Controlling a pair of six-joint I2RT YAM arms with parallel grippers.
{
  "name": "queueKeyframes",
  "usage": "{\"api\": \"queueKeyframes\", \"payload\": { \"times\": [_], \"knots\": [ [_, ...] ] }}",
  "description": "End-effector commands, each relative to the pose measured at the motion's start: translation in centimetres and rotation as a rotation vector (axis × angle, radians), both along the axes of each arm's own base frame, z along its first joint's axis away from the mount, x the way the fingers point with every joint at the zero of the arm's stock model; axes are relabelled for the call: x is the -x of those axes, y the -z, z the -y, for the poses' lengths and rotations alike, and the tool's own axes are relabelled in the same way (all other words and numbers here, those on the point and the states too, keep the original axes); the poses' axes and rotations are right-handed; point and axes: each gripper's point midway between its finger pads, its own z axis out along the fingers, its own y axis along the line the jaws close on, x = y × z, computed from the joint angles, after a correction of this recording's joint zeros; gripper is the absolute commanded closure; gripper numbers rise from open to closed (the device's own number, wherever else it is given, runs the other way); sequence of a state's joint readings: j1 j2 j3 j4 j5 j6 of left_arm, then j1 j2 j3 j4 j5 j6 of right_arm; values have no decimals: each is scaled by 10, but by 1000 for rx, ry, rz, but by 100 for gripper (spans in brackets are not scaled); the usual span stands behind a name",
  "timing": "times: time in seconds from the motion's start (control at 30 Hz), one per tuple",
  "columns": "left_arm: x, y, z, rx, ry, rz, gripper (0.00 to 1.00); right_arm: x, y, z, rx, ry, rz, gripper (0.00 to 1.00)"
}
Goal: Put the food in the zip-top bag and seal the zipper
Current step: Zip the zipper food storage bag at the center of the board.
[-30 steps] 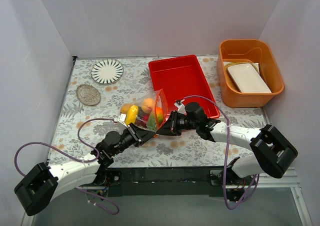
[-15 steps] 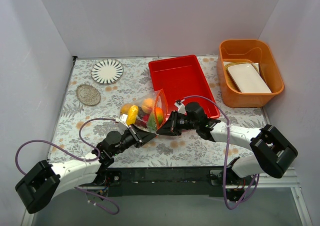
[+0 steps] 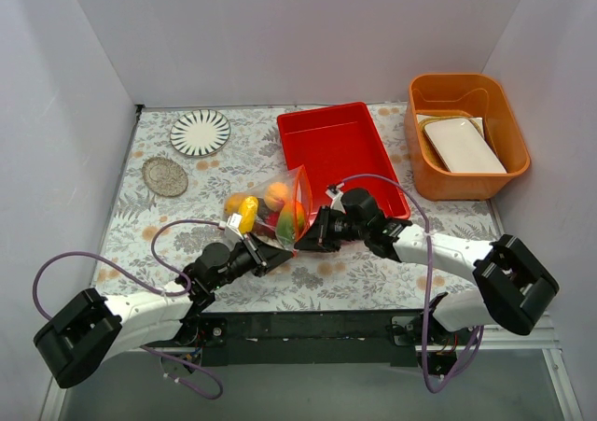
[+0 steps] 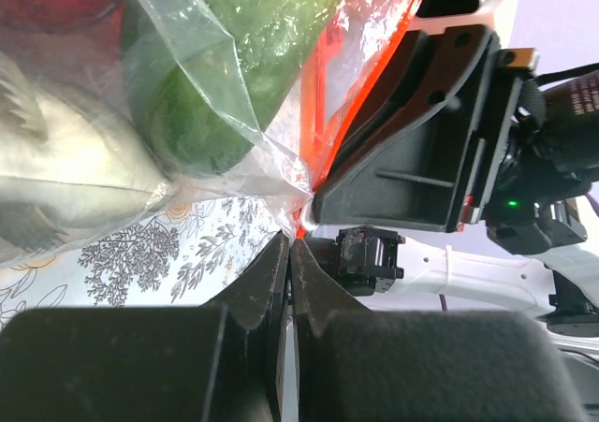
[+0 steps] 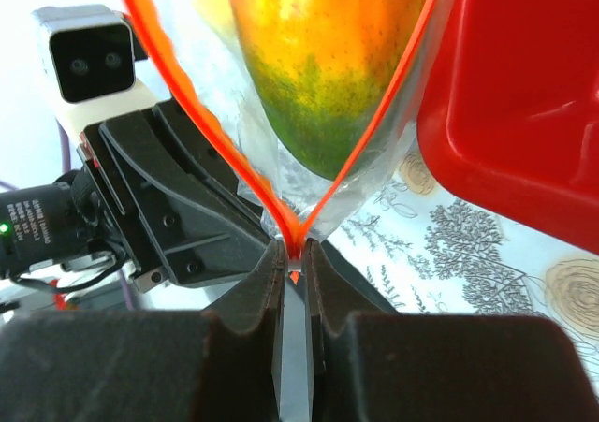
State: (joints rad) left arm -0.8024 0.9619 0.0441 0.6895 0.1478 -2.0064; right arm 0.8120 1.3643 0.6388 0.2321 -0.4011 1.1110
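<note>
The left arm (image 3: 140, 311) and the right arm (image 3: 448, 248) both had white shells on their long links, black housings at the joints and a bulky black block at the elbow. A thin purple cable (image 3: 187, 221) ran loose along the left arm and a matching cable (image 3: 428, 290) along the right. The left gripper (image 4: 290, 244) and the right gripper (image 5: 295, 254) had matte black, wedge-shaped fingers, and the left wrist bore a small white camera box (image 5: 89, 52) with two lenses and a green light (image 5: 7, 227) on its black barrel.

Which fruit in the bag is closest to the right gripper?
The green-and-orange mango, just beyond the right gripper between the zipper strips; the yellow fruit lies at the far end of the bag.
</note>
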Motion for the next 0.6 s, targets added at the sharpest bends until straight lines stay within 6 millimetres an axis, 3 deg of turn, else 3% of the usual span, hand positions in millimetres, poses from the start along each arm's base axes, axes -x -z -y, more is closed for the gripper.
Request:
{"api": "queueKeyframes", "payload": {
  "times": [0.0, 0.13, 0.33, 0.57],
  "knots": [
    [14, 5, 5, -22, 81, -14, 100, -41, -41, 3, 13, 140, 220, 98],
    [18, 4, 11, -30, 129, -11, 100, -48, -54, 9, 2, 221, 286, 98],
    [26, 3, 18, -11, 193, -9, 100, -58, -54, 19, 20, 314, 335, 98],
    [30, 5, 13, -12, 194, -13, 100, -77, -65, 24, 73, 374, 398, 98]
  ]
}}
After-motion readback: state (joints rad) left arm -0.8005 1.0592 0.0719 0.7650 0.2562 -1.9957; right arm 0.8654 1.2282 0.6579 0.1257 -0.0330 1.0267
